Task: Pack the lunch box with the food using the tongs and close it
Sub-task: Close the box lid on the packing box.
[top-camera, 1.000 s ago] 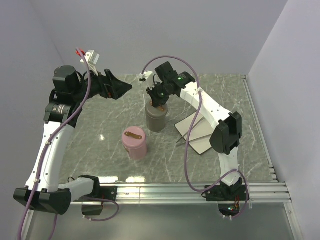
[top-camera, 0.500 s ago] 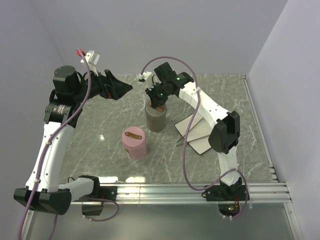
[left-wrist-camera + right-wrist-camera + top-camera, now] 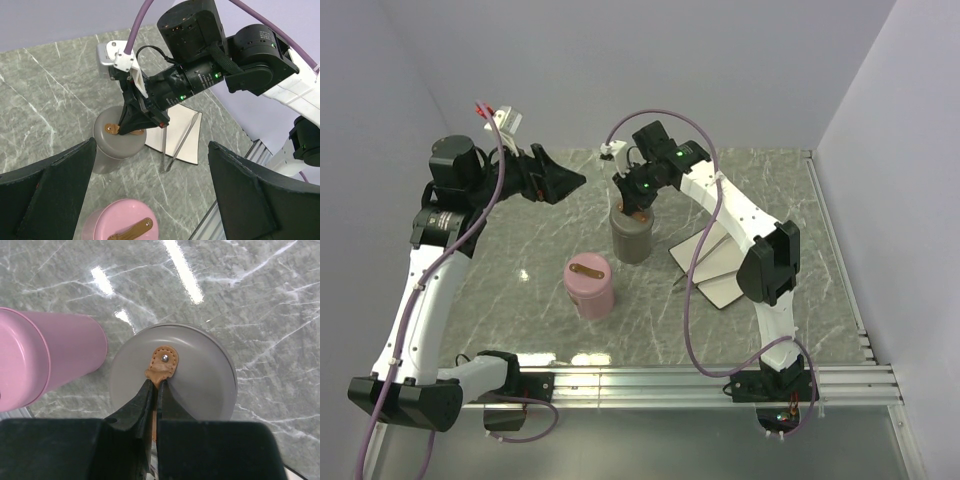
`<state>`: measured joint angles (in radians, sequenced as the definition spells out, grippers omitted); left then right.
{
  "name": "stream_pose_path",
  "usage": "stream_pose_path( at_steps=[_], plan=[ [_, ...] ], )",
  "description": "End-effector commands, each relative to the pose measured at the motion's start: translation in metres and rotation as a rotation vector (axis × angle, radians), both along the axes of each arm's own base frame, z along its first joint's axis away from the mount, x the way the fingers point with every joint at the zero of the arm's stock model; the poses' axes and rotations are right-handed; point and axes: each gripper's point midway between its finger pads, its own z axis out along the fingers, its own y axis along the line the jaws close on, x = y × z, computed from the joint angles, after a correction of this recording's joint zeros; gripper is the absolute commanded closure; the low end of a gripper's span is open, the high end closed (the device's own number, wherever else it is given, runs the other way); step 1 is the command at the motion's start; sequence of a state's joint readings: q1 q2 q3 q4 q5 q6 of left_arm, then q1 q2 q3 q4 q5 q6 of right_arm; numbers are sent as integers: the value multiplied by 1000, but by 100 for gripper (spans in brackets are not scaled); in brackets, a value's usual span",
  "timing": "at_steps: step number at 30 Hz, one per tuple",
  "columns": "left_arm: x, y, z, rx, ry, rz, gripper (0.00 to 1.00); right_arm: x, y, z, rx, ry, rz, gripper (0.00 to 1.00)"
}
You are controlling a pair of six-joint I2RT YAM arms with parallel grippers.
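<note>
Nearest the arm bases, a pink container (image 3: 589, 286) is seen standing upright on the marbled desk (image 3: 510, 250), a brown strap lying flat across its closed lid; in the right wrist view it is cut off by the left edge. Further back and to the right, a white plate (image 3: 725, 280) is laid on the desk, partly hidden behind the right arm. The tongs (image 3: 703, 260) are laid across this plate, their long axis running diagonally from near-left to far-right; the joined end is pointed near-left and juts just past the plate's edge, while the two arms spread toward the far right, where their tips are hard to make out. Behind the pink container and just left of the plate, a grey container (image 3: 633, 240) is stood upright with its lid on, so whatever lies inside is hidden. The brown strap (image 3: 162, 362) on that lid is pinched between the closed fingers of the right hand (image 3: 156, 386), which is pointed down from above. Farthest back on the left, the left hand (image 3: 570, 180) is held high above the desk with its fingers spread wide and nothing between them.
</note>
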<state>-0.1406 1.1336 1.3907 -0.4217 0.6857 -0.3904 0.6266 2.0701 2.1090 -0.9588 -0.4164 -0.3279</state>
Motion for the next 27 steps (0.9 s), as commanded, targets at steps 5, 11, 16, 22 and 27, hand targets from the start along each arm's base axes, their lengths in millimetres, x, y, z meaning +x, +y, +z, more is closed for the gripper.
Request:
stream_pose_path(
  at_steps=[5,11,16,22,27],
  plan=[
    [-8,-2,12,-28,-46,-26,1,-2,2,30,67,-18,-1,100],
    [-8,-2,13,-27,-48,-26,1,2,3,27,65,-17,-5,100],
    [-9,-2,11,-20,-49,-28,1,3,5,30,79,-13,2,100],
    [-10,-3,10,-24,-48,-37,1,-2,3,37,100,-5,2,100],
    [-11,-3,9,-29,-48,-38,1,6,-5,23,51,-11,-28,100]
  ],
)
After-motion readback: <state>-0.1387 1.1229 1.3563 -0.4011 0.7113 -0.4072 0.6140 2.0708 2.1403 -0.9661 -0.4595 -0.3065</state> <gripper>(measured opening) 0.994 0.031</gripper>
